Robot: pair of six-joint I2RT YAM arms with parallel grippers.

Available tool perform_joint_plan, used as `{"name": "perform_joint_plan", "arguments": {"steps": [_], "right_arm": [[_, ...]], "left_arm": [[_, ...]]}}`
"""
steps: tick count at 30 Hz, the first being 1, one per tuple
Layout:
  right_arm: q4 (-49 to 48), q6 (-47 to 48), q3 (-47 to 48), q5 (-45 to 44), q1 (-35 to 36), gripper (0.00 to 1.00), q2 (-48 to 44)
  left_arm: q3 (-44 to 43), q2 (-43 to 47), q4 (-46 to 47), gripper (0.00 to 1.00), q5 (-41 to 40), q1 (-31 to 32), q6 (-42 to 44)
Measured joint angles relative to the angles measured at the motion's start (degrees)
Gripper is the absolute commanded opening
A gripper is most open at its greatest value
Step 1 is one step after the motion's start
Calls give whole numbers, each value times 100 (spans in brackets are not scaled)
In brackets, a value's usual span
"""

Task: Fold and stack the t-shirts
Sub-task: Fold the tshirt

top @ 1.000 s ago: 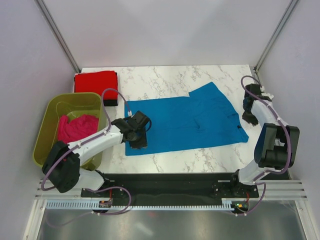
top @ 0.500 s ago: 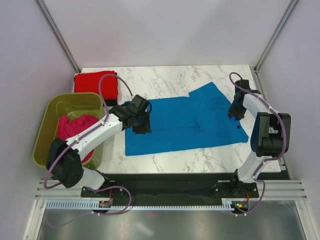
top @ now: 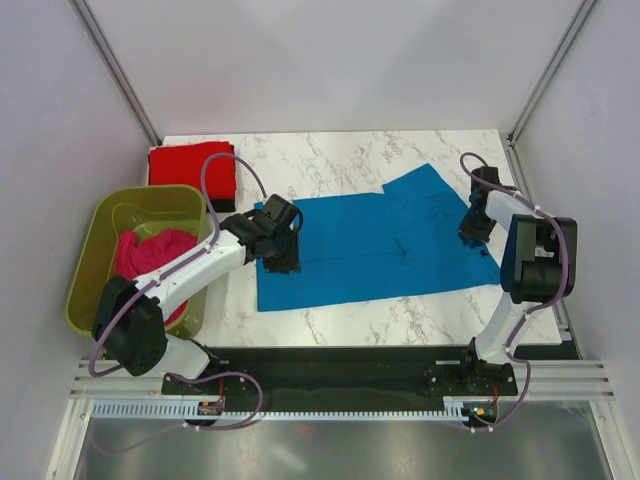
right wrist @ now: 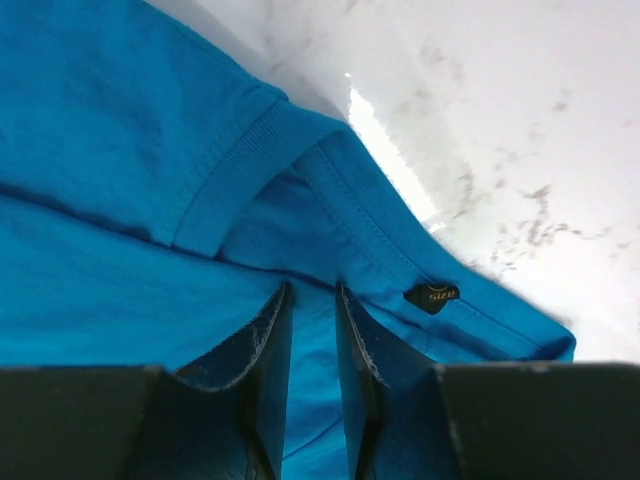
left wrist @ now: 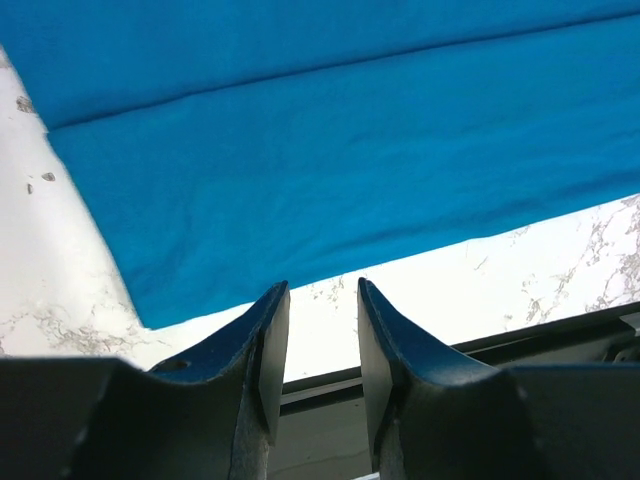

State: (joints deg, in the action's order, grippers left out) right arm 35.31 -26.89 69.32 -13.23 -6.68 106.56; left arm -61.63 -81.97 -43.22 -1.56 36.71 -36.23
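The right gripper has closed in on the blue t-shirt, which lies flat on the table. The left gripper is parted and empty above the hem. The right gripper has narrowed over the collar and is possibly pinching it, so the first fold seems imminent.

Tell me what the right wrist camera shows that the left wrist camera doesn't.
Only the right wrist view shows the ribbed neckband and a small dark size tag. Only the left wrist view shows the shirt's straight edge and corner, plus the black rail beyond the table's edge. Both show the blue t-shirt lying on the marble table, seen past that camera's own dark fingers, which stand apart.
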Motion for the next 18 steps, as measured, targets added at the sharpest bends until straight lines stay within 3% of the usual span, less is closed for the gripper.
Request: {"name": "perform_joint_plan", "arguments": {"steps": [4, 10, 18], "right_arm": [[-105, 9, -35, -201, -195, 31, 0], [-131, 20, -70, -393, -389, 33, -39], [184, 17, 380, -116, -391, 38, -247]], "left_arm": [[-175, -55, -96, 41, -31, 0, 122], [-1222, -568, -116, 41, -31, -146, 428], [-2588, -2028, -184, 37, 42, -1346, 841]]}}
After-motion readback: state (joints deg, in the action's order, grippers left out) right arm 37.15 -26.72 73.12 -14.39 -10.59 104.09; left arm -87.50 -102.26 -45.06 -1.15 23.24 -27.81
